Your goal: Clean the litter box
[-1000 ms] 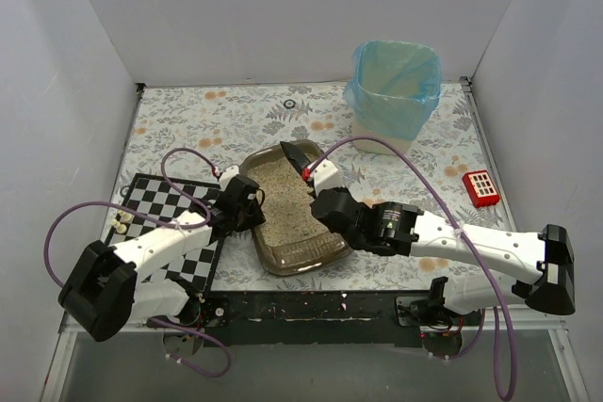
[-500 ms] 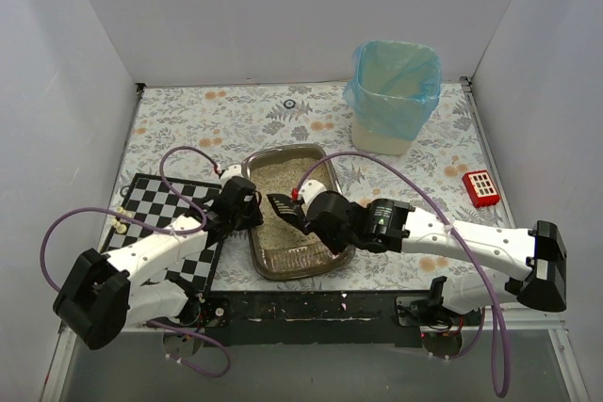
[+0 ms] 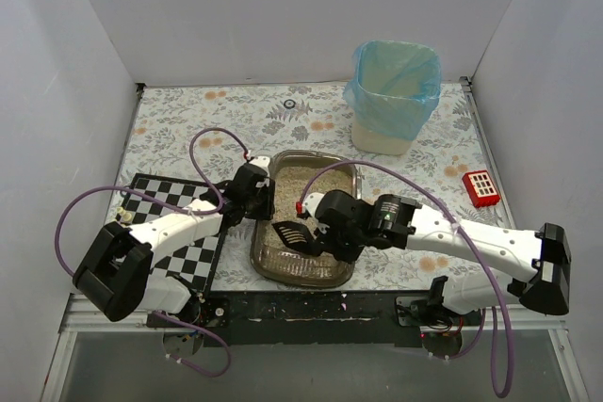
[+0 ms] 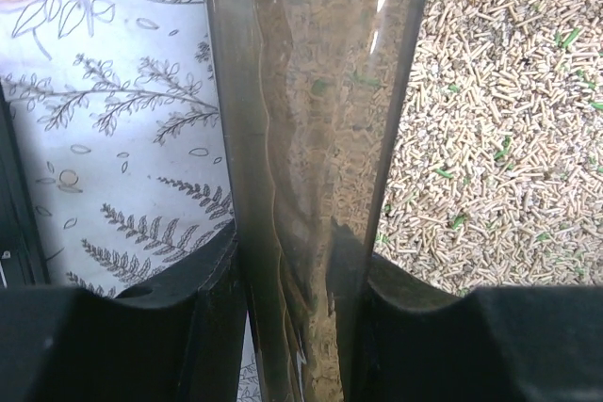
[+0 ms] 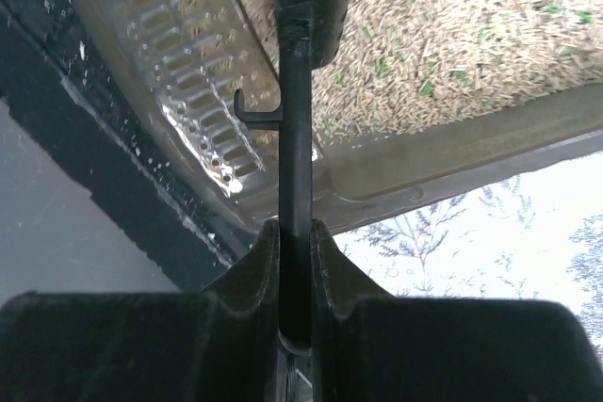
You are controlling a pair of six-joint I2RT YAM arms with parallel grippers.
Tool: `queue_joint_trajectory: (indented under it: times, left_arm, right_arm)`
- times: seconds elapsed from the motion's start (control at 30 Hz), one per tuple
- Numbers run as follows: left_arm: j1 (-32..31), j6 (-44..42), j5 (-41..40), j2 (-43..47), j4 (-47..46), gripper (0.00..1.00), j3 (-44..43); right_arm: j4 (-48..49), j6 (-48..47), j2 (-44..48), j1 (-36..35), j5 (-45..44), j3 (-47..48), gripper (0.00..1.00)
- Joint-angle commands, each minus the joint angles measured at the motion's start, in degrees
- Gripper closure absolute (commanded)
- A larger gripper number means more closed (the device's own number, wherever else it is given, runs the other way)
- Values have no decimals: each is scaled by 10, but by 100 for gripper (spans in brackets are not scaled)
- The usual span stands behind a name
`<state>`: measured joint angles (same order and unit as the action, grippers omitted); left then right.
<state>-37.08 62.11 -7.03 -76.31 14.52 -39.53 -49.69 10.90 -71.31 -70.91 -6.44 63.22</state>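
The litter box (image 3: 303, 271), a brown translucent tray of beige litter, lies at the table's near middle. My left gripper (image 3: 258, 197) is shut on its left wall; the left wrist view shows that wall (image 4: 311, 120) pinched between my fingers (image 4: 212, 289), with litter (image 4: 490, 120) to the right. My right gripper (image 3: 318, 233) is shut on the handle of a black slotted scoop (image 3: 286, 232), whose head sits low in the near half of the box. In the right wrist view the handle (image 5: 296, 138) runs up from my gripper (image 5: 296, 242) over the litter (image 5: 452, 25).
A beige bin with a blue bag (image 3: 396, 96) stands at the back right. A red block (image 3: 481, 187) lies at the right edge. A chessboard (image 3: 174, 233) lies under the left arm. A small ring (image 3: 290, 104) lies near the back wall.
The scoop has travelled from the box's far end to its near half. The box has turned and shifted right, and my left gripper moved with its wall.
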Motion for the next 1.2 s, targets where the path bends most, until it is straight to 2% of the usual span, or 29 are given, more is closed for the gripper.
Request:
queue_joint_trajectory:
  times: [0.0,0.07,0.13,0.2,0.23,0.3,0.33,0.47,0.6,0.73,0.93,1.03,1.17]
  left_arm:
    - [1,-83,46,35,-136,89,-35]
    - [3,-95,47,27,-129,79,-50]
    - [4,-88,37,14,-116,59,-73]
    - [4,-74,36,1,-95,50,-100]
    - [4,-67,37,-4,-82,39,-113]
    - [4,-46,34,-9,-50,24,-139]
    - [4,-39,37,-8,-33,2,-145]
    - [4,28,-4,19,34,2,-144]
    - [3,173,-39,73,175,2,-147]
    - [-6,338,-16,149,319,2,-125]
    - [-17,520,20,252,504,2,-81]
    - [-22,564,70,326,484,2,-31]
    - [-25,622,165,432,320,2,83]
  right_arm:
    - [-55,17,-23,13,-12,39,99]
    - [-73,59,-16,37,-70,55,99]
    - [-67,73,7,51,-103,64,99]
    - [-25,69,41,55,-97,56,99]
    - [-7,64,57,58,-80,51,99]
    - [21,62,82,60,-64,43,99]
    - [33,56,92,59,-54,35,99]
    - [57,56,120,61,-57,10,99]
    - [74,76,136,61,-81,-25,99]
    - [95,154,176,61,-153,-74,99]
    - [185,142,239,62,-138,-142,99]
    - [193,145,253,61,-144,-157,99]
    - [207,157,259,62,-132,-171,99]
